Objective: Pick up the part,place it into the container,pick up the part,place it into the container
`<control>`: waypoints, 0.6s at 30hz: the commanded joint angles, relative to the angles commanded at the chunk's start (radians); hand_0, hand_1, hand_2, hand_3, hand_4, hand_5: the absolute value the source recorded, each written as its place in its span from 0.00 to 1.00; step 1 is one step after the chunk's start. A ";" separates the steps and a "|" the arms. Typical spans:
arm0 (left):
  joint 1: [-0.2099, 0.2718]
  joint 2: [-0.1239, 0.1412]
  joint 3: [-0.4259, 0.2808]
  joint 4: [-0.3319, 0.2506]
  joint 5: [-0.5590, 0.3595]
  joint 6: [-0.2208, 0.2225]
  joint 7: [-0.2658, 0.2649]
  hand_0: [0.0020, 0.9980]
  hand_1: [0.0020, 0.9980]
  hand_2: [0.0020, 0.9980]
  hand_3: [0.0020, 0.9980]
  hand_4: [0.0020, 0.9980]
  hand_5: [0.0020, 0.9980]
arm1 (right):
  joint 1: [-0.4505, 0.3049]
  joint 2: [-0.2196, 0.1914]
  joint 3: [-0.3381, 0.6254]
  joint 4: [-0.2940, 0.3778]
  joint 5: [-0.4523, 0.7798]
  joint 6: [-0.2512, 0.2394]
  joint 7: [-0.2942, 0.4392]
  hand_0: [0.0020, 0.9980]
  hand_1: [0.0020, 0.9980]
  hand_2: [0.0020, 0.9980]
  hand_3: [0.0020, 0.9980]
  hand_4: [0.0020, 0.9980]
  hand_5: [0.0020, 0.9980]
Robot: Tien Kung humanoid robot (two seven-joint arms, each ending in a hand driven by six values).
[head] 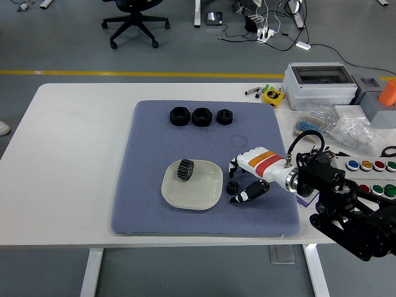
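While one gear (185, 169) already sits in the white dish (207, 194), the right hand (238, 179) brackets the small gear (232, 187), fingers apart, seemingly not yet gripping.

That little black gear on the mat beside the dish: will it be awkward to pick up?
Probably fiddly. The small gear lies flat and low on the blue mat, leaving the right robot hand little to pinch. It looks rigid, and its teeth should aid grip. Set on edge, it might roll.

Grey floor (74, 49) bears a yellow line (124, 73); black office chair (135, 18) and loose cables (278, 31) beyond the white table (68, 154).
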 joint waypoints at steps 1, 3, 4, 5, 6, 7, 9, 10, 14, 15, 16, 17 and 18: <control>0.000 0.000 0.001 0.000 -0.001 0.000 0.000 0.62 0.62 0.69 0.75 0.79 0.74 | -0.001 0.000 -0.001 -0.005 0.002 -0.001 -0.001 0.31 0.50 0.58 0.54 0.99 0.50; -0.001 0.000 0.001 0.000 -0.001 0.000 0.000 0.62 0.62 0.69 0.75 0.78 0.74 | -0.003 0.001 -0.002 -0.011 0.004 -0.003 0.000 0.29 0.48 0.55 0.53 0.95 0.49; -0.001 0.000 0.000 0.000 0.000 -0.001 0.000 0.62 0.62 0.69 0.75 0.78 0.74 | -0.003 0.002 -0.003 -0.012 0.005 -0.004 0.001 0.29 0.48 0.55 0.53 0.95 0.49; -0.001 -0.001 -0.001 0.000 0.002 -0.001 0.000 0.62 0.62 0.69 0.75 0.78 0.74 | -0.003 0.002 -0.003 -0.012 0.007 -0.007 0.003 0.29 0.48 0.55 0.53 0.95 0.49; -0.001 -0.001 -0.002 0.000 0.004 -0.001 0.001 0.62 0.62 0.69 0.75 0.78 0.74 | -0.003 0.003 -0.004 -0.013 0.011 -0.012 0.004 0.29 0.48 0.55 0.53 0.95 0.49; -0.001 -0.001 -0.003 0.000 0.005 -0.002 0.001 0.62 0.62 0.69 0.75 0.78 0.74 | -0.004 0.004 -0.005 -0.014 0.015 -0.018 0.005 0.29 0.48 0.55 0.53 0.95 0.49; -0.002 -0.001 -0.003 0.000 0.007 -0.002 0.001 0.62 0.62 0.69 0.75 0.78 0.74 | -0.004 0.005 -0.006 -0.014 0.019 -0.025 0.008 0.23 0.43 0.53 0.53 0.83 0.57; -0.002 -0.001 -0.004 0.000 0.008 -0.002 0.001 0.62 0.62 0.69 0.75 0.78 0.74 | -0.004 0.005 -0.007 -0.014 0.019 -0.028 0.010 0.23 0.43 0.53 0.53 0.83 0.57; -0.002 -0.001 -0.007 0.000 0.009 -0.002 0.000 0.62 0.62 0.69 0.75 0.78 0.74 | -0.004 0.004 -0.008 -0.015 0.026 -0.034 0.014 0.23 0.43 0.53 0.53 0.83 0.57; -0.002 -0.001 -0.007 0.000 0.010 -0.002 0.000 0.62 0.62 0.69 0.75 0.78 0.74 | -0.005 0.005 -0.008 -0.015 0.029 -0.039 0.015 0.17 0.38 0.51 0.52 0.81 0.61; -0.002 -0.001 -0.007 0.000 0.010 -0.003 0.000 0.62 0.62 0.69 0.75 0.78 0.74 | -0.005 0.005 -0.008 -0.015 0.030 -0.041 0.015 0.17 0.38 0.51 0.52 0.81 0.61; -0.003 -0.001 -0.006 0.000 0.010 -0.003 0.000 0.62 0.62 0.69 0.75 0.78 0.74 | -0.005 0.006 -0.008 -0.015 0.030 -0.045 0.015 0.17 0.38 0.51 0.52 0.81 0.61; -0.003 -0.001 -0.006 0.000 0.010 -0.003 0.000 0.62 0.62 0.69 0.75 0.78 0.74 | -0.005 0.006 -0.008 -0.015 0.029 -0.046 0.014 0.17 0.38 0.51 0.52 0.81 0.61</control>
